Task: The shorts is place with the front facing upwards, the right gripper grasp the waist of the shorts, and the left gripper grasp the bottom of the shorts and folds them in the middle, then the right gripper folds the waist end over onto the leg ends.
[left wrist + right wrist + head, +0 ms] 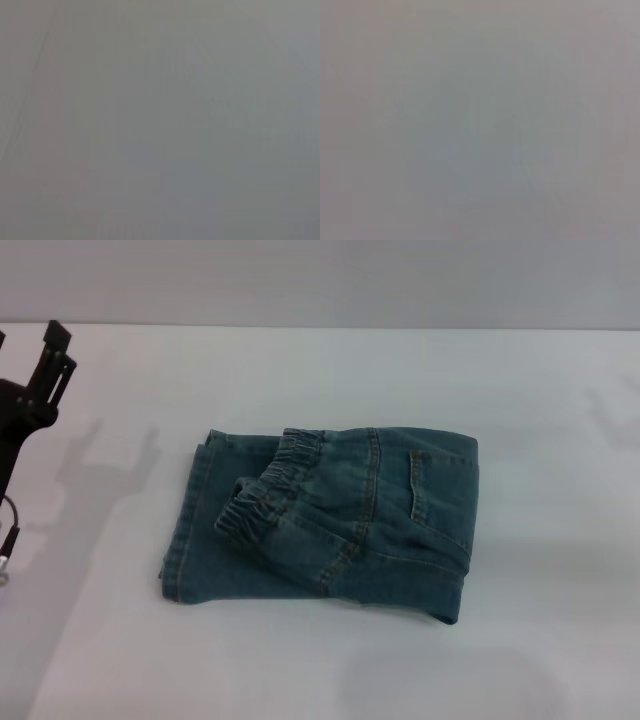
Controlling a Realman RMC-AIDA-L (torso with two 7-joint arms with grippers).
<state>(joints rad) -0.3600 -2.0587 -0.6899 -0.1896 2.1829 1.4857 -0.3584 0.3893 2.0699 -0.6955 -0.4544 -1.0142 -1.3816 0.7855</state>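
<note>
The blue denim shorts (390,520) lie folded into a compact bundle in the middle of the white table (320,370). Their gathered elastic waist (268,492) rests on top, turned toward the left over the leg ends (186,530), whose stitched hems show along the bundle's left edge. A back pocket (420,485) faces up near the folded right edge. My left gripper (60,350) hangs raised at the far left, well clear of the shorts, open and holding nothing. The right gripper is out of view. Both wrist views show only plain grey surface.
Bare white tabletop surrounds the bundle on every side. A grey wall (320,280) runs behind the table's far edge. A cable (8,540) hangs from the left arm at the left border.
</note>
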